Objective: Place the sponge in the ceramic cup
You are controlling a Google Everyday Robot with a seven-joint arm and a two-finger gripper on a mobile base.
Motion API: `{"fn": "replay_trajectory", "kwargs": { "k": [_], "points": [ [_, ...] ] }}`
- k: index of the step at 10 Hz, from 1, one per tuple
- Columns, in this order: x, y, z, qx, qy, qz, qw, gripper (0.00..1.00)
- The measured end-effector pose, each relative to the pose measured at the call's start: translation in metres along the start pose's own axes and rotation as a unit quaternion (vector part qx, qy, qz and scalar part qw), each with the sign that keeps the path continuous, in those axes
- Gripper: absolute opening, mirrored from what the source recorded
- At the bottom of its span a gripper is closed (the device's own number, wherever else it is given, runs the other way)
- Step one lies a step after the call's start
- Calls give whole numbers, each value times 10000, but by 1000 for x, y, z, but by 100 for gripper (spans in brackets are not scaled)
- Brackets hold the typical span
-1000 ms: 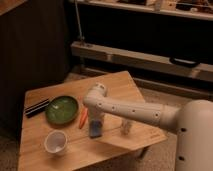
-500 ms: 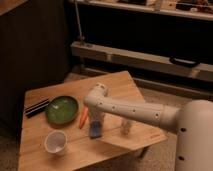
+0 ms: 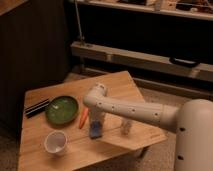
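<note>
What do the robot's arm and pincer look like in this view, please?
The arm is a smooth, rounded, cream-white tube with a row of small dark dots along its side, widening into a bulky white body at the right. No cables show. The pincer, pale like the arm, sits under the rounded wrist, directly over the blue sponge.

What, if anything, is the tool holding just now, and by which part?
It cannot be told: the tool is down right over the sponge, beside the carrot, hiding any hold.
</note>
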Motion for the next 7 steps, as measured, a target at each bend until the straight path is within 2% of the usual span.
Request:
{"fn": "replay_trajectory", "kwargs": {
  "k": [4,6,7],
  "points": [
    [0,-1,-4,29,50,-67,10000,80],
    [0,-7,-8,201,176,-259,9993,80],
    [-1,-11,-10,350,255,-424,9982,80]
  ]
}}
